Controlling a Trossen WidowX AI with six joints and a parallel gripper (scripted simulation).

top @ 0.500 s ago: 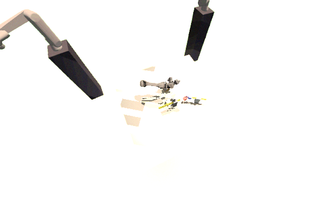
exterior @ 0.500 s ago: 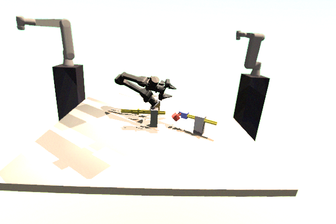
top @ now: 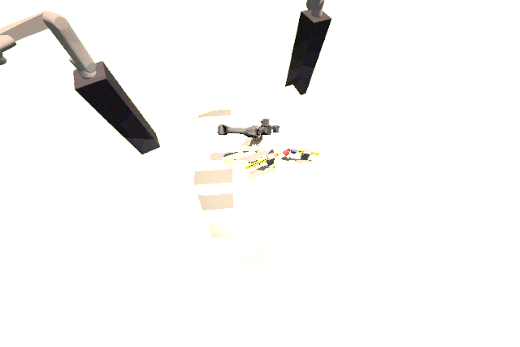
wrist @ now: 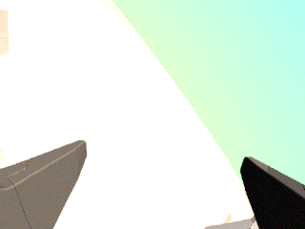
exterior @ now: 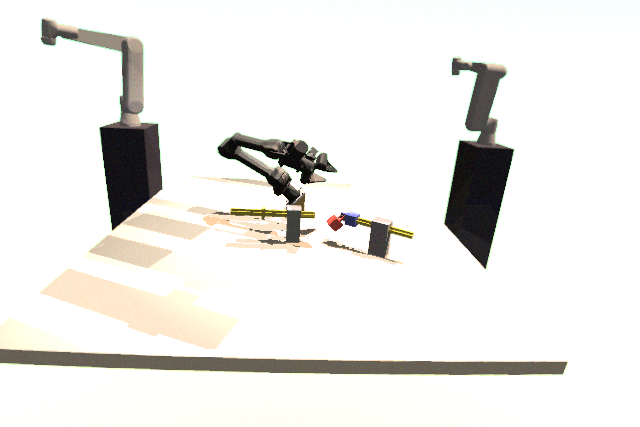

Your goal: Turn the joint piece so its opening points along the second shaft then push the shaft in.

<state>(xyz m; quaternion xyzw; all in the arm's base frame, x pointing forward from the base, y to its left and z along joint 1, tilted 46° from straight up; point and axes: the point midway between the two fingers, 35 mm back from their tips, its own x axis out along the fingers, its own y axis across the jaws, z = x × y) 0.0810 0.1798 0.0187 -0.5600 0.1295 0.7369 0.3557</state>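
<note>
The red joint piece hangs tilted on the blue hinge part at the end of the fixed yellow shaft, which is held in a grey block. The second yellow shaft passes through another grey block; its tip stands apart from the joint piece. My gripper is open and empty. It hangs in the air above the table, behind the two blocks, touching nothing.
Two tall dark pedestals, each carrying a pale arm, stand at the left and right. The table's front edge runs along the bottom of the exterior view.
</note>
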